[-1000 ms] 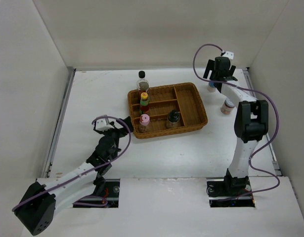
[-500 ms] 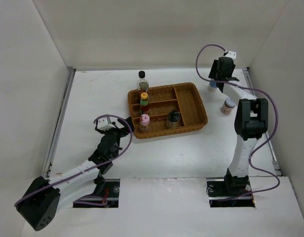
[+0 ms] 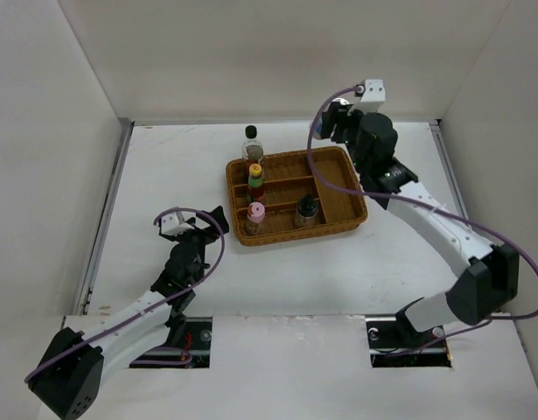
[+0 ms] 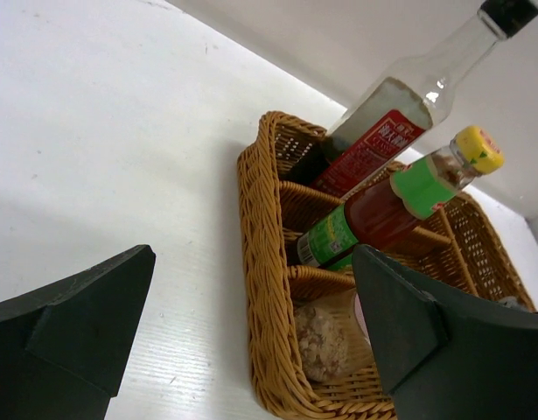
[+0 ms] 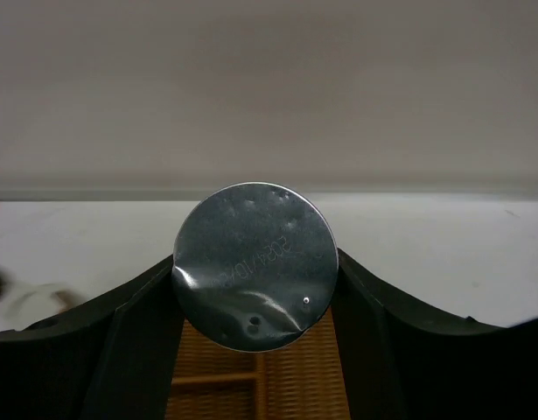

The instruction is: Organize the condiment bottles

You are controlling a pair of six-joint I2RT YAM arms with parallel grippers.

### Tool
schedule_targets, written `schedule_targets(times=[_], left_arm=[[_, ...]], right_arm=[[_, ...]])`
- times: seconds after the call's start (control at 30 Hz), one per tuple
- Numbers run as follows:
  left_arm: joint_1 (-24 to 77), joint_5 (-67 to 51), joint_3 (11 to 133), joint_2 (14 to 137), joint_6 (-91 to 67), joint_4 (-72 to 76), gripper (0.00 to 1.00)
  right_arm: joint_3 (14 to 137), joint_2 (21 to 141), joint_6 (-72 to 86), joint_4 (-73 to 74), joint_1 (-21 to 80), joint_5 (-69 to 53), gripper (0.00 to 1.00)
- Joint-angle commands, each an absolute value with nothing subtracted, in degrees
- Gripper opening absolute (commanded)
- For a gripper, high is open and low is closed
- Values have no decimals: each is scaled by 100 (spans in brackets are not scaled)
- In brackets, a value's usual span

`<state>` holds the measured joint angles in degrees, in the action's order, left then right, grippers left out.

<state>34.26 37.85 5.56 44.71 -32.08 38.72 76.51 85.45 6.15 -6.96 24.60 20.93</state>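
Picked up a bottle and swung over to the tray

Took the right gripper (image 5: 255, 282) away from the right side of the table and swung it left, up over the far right corner of the wicker tray (image 3: 357, 189). Now squeezes a small bottle with a shiny round lid (image 5: 251, 252) between both fingers, up off the table. Folded the right arm up tall, where it was stretched out long and low one second ago. Covers the spot where two small jars stood by the right edge, so cannot tell from above which are there. Pulled the left gripper (image 3: 212, 220) back a little from the tray's near left corner.
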Motion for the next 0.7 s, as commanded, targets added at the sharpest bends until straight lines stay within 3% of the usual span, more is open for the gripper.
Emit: schedule_targets(times=[0.0,0.27,0.67], left_arm=[[3344,3850,519,4272,-3349,3964,100],[3326,3762,571,4430,-3463,3929,100],[3221,3674,536,4377,-3533,3902,100]], right_arm=[[7322,8087,536,-1371,3034,2083,50],[6768,7787,589,-1266,4371,2136,49],[6091,8173,738,-1380,5137,2311,49]])
